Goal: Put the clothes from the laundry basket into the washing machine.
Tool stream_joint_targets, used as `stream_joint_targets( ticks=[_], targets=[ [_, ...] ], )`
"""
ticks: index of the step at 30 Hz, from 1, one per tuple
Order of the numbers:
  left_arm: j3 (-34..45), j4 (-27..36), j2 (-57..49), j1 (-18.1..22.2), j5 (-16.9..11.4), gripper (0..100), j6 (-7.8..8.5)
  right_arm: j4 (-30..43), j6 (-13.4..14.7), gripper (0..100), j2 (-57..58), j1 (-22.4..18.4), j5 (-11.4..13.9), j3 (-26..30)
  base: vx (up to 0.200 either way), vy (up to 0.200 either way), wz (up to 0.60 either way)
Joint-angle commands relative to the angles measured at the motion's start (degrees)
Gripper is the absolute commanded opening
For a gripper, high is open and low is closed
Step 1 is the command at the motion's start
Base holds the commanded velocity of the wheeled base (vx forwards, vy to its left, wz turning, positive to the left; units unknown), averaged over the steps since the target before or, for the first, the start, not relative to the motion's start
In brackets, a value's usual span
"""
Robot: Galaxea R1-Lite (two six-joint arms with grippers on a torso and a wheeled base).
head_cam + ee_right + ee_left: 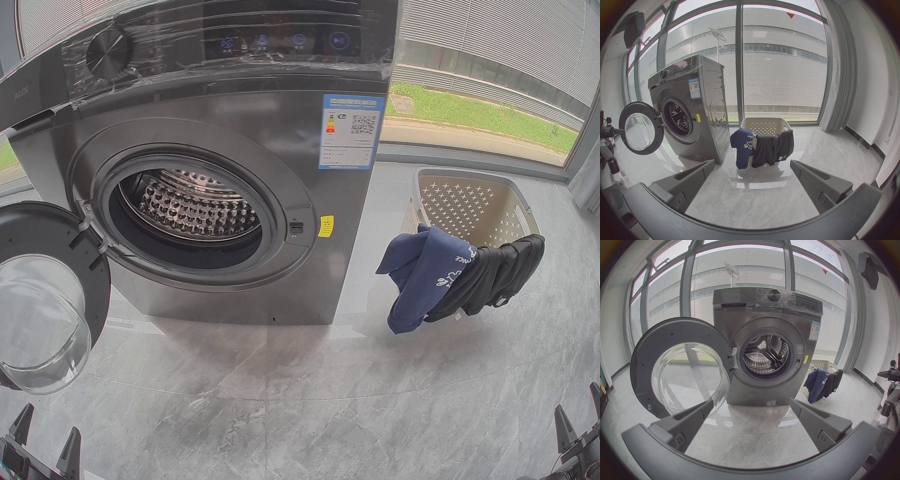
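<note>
**Both grippers wide open and empty, clothes draped on the basket rim**

The left gripper point(750, 404) and the right gripper point(750, 162) are held well above the grey floor point(300, 406), each with its fingers spread wide and holding nothing. Straight ahead of the left gripper stands the washing machine point(250, 112). Its round door point(44, 312) is swung fully open to that gripper's outer side (the steel drum point(187, 206) shows through the opening). Ahead of the right gripper, well apart from it, sits the laundry basket point(475, 200), just beside the machine. A blue garment point(425, 275) and a black garment point(500, 269) hang over the basket's near rim, touching each other, the blue one nearer the machine.
</note>
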State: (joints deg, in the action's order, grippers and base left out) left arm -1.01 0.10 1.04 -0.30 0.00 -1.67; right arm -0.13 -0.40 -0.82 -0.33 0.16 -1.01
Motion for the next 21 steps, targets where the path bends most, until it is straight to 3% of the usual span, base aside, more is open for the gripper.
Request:
stream_joint_targets(
  ticks=[1,7,21],
  targets=[
    [0.84,-0.01,-0.68,-0.05,0.00,100,0.00,-0.04,-0.04,100,0.11,-0.02,0.02,0.92,0.000,0.000,0.00],
    [0.84,-0.01,-0.68,-0.05,0.00,100,-0.18,-0.04,0.05,100,0.20,-0.02,0.02,1.01,0.000,0.000,0.00],
    [0.84,-0.01,-0.68,-0.05,0.00,100,-0.18,-0.04,-0.04,100,0.11,-0.11,0.02,0.92,0.000,-0.200,0.00]
  ],
)
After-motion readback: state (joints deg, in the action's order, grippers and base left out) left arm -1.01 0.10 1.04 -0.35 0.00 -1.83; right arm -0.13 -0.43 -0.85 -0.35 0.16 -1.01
